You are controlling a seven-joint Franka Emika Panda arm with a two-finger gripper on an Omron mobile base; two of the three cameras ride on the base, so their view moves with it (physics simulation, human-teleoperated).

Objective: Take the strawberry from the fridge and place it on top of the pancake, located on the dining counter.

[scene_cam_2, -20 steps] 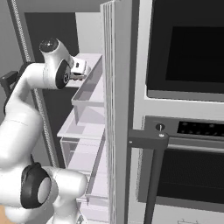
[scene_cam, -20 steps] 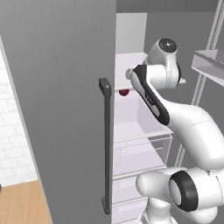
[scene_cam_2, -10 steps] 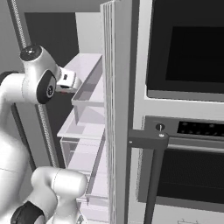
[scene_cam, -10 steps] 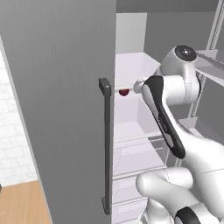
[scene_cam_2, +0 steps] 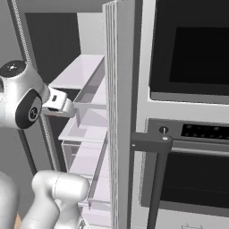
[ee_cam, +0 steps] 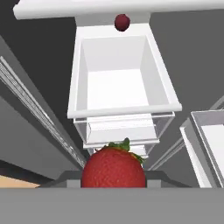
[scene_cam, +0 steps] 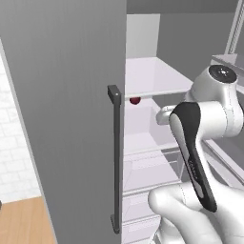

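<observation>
The small bright red strawberry [ee_cam: 113,168] with its green leafy cap is seen pinched between the dark finger tips of the two-finger pincer [ee_cam: 113,179] in the hand view, at the very bottom of the picture and pressed against on both sides. Beyond the pincer, the inside of the tall matte grey fridge [scene_cam: 66,95] is seen: a clear open-topped drawer [ee_cam: 122,83] with white walls lies straight ahead of the held berry, and a rounder dark-red fruit [ee_cam: 122,22] rests past the drawer's far edge, under a white shelf [ee_cam: 109,8], well apart from the pincer. In the left base view the same dark-red fruit [scene_cam: 135,100] is seen just below a white shelf [scene_cam: 152,78], beside the grey door's long dark vertical bar handle [scene_cam: 114,157]. In the right base view, the white hand [scene_cam_2: 58,102] is held in front of the fridge shelves.
</observation>
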